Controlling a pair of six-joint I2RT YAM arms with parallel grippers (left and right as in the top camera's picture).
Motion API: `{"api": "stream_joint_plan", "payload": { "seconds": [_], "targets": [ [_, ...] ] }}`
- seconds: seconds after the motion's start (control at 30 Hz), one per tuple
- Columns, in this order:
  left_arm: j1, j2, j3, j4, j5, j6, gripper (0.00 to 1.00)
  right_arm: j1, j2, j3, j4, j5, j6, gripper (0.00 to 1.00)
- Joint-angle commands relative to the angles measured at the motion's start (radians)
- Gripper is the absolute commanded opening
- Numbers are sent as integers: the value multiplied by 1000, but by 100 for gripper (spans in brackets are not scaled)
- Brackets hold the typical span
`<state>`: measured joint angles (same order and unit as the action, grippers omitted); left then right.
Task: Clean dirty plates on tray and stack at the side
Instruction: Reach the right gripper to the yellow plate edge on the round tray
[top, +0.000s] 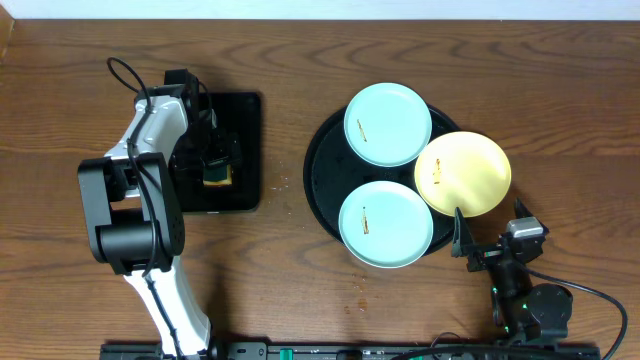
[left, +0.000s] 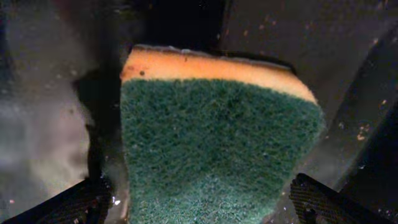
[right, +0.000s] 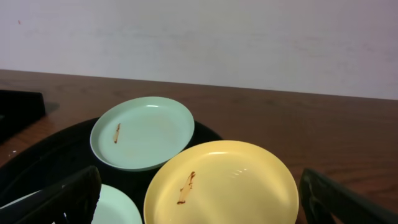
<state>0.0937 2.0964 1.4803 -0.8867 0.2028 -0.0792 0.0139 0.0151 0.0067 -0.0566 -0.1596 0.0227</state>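
The round black tray (top: 318, 172) holds three plates, each with a small brown smear: a mint-blue plate (top: 388, 123) at the back, a mint-blue plate (top: 386, 223) at the front and a yellow plate (top: 463, 173) at the right. My right gripper (top: 468, 247) is open and empty, just in front of the yellow plate (right: 230, 186), with its fingers (right: 205, 208) spread to either side. My left gripper (top: 217, 160) is open, low over a green-and-yellow sponge (left: 217, 143). Its fingers (left: 199, 205) straddle the sponge with small gaps.
The sponge (top: 219, 178) lies in a smaller rectangular black tray (top: 245, 120) at the left. Bare wood-grain tabletop (top: 560, 110) lies right of the round tray and between the two trays. A white wall stands behind the table's far edge (right: 249, 43).
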Motion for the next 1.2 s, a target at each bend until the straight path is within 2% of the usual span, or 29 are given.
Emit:
{"api": "stream_joint_plan", "payload": {
  "seconds": [0.0, 0.13, 0.23, 0.3, 0.47, 0.73, 0.83, 0.93, 1.0, 1.03, 1.07, 1.13, 1.17],
  "targets": [
    [-2, -19, -10, 3, -5, -13, 93, -8, -4, -1, -4, 3, 14, 99],
    [0, -19, -10, 2, -6, -12, 93, -8, -4, -1, 52, 38, -1, 99],
    [0, -19, -10, 5, -6, -12, 93, -7, -2, 14, 72, -108, 14, 99],
    [0, -19, -10, 9, -6, -12, 93, -7, 13, 82, -39, -99, 90, 99],
    [0, -19, -10, 9, -6, -12, 93, -7, 188, 409, -393, -100, 92, 99],
    [0, -19, -10, 3, -6, -12, 93, -7, 805, 1096, -1132, -124, 42, 99],
    [0, -19, -10, -3, -6, -12, 93, -7, 991, 1248, -1226, -269, 66, 99],
    [0, -19, -10, 2, -6, -13, 93, -6, 1122, 1302, -1264, -337, 53, 98],
    [0, -19, -10, 2, -6, -12, 93, -3, 1185, 1298, -1286, -341, 81, 69],
    [0, -19, -10, 2, -6, -13, 93, 6, 1212, 1288, -1299, -340, 82, 51],
    [0, -19, -10, 2, -6, -12, 93, 19, 1234, 1271, -1306, -338, 82, 40],
    [0, -19, -10, 5, -6, -12, 93, 65, 1262, 1204, -1272, -334, 95, 33],
    [0, -19, -10, 6, -6, -12, 93, 83, 1266, 1175, -1244, -323, 114, 34]
  ]
}}
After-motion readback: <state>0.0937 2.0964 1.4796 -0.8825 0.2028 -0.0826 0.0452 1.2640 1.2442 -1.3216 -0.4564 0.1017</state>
